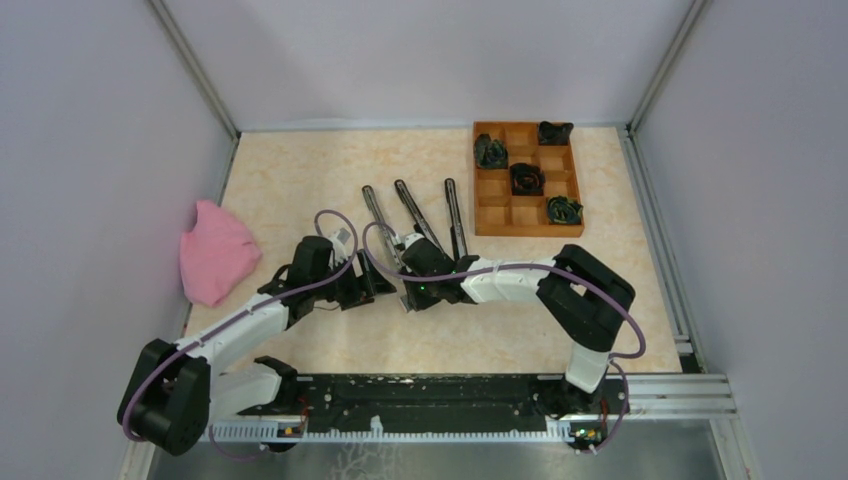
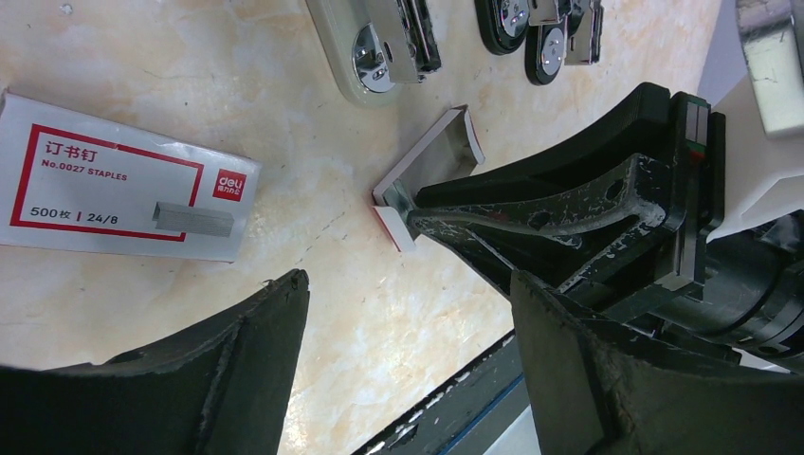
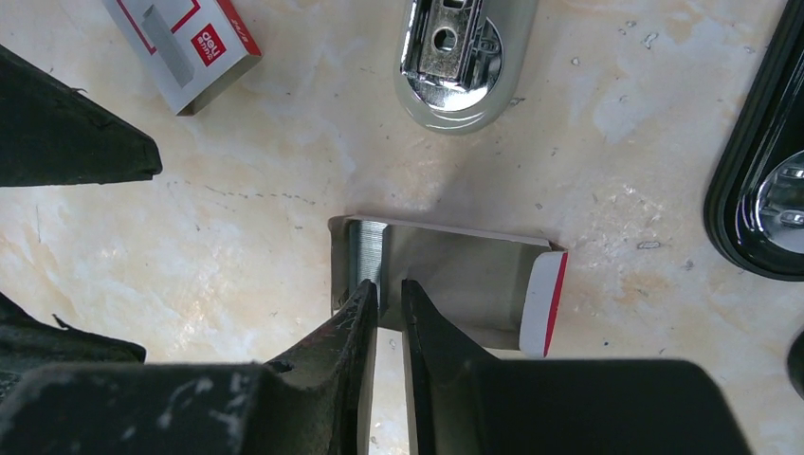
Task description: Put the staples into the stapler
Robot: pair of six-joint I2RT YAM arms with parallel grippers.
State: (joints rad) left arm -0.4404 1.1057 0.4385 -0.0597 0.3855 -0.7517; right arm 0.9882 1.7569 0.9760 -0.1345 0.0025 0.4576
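Lilac walls (image 1: 420, 60) — marbled beige table (image 1: 300, 170)

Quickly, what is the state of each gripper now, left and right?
Left gripper: open, holding nothing.
Right gripper: nearly closed, holding nothing yet, its fingertips at the staples in the tray.

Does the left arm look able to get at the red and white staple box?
Likely yes: the left gripper is open and empty, and the staple box lies flat ahead of it with nothing between; the right gripper is off at the tray.
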